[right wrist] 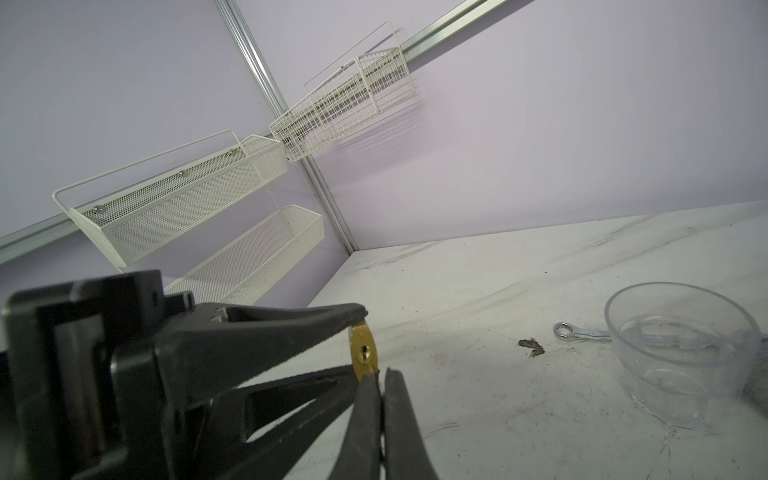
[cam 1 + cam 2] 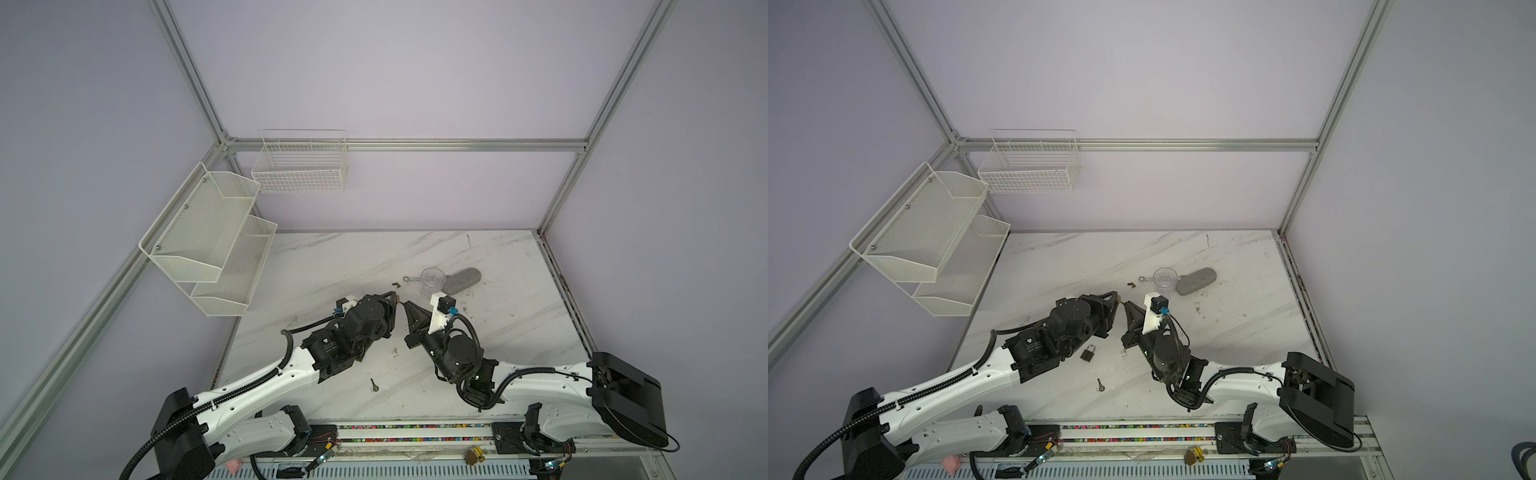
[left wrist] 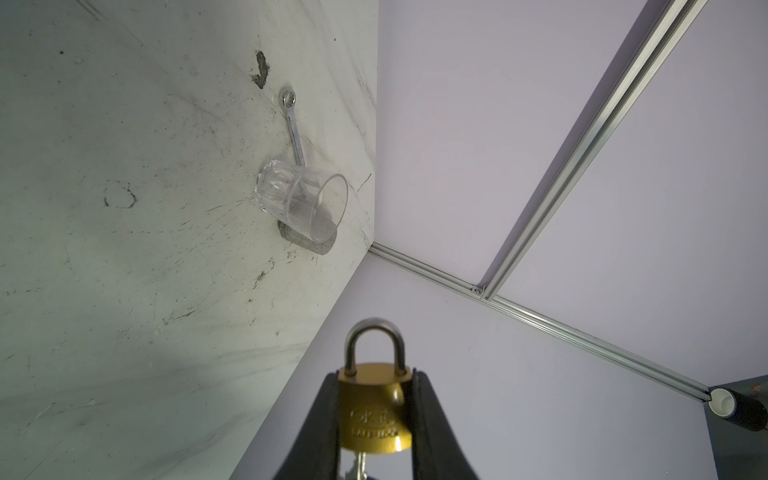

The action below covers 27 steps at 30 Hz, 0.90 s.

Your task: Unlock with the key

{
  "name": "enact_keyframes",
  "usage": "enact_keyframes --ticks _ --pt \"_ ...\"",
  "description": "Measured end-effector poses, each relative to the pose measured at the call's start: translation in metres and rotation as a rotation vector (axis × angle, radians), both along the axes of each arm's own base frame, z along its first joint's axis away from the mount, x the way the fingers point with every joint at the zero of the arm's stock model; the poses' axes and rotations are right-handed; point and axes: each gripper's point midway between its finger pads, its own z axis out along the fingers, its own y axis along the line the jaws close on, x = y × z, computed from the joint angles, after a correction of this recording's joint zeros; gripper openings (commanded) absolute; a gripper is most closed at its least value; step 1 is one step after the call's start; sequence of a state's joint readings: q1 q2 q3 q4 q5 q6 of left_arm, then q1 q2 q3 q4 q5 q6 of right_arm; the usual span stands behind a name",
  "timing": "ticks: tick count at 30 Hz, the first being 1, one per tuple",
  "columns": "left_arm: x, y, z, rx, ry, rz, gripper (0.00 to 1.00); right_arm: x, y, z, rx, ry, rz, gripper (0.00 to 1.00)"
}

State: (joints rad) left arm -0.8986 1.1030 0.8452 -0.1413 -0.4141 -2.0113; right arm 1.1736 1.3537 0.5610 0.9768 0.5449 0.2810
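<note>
The left gripper (image 2: 395, 297) is clamping the brass padlock (image 3: 374, 411) by its narrow edges and holding it in the air, near the clear glass (image 2: 432, 282) on the robot's side of it. The padlock's long axis is lying roughly in line with the right gripper (image 1: 381, 374), with the keyhole (image 1: 365, 351) facing it and the shackle on the far end. That gripper's jaws are pressing together just beside the keyhole. They are pinching a key. One key (image 2: 374, 385) is lying on the table, farther from the glass. The right arm is nearer, so I'd judge insertion is its job.
</note>
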Motion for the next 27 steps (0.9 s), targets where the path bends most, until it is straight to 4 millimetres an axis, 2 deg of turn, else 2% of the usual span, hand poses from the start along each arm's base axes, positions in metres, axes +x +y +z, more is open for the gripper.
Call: enact_keyframes --ticks 27 --pt "-0.0007 -0.0052 0.0066 0.021 -0.038 -0.046 0.00 0.0014 0.0017 0.0100 -0.020 -0.050 0.002 0.00"
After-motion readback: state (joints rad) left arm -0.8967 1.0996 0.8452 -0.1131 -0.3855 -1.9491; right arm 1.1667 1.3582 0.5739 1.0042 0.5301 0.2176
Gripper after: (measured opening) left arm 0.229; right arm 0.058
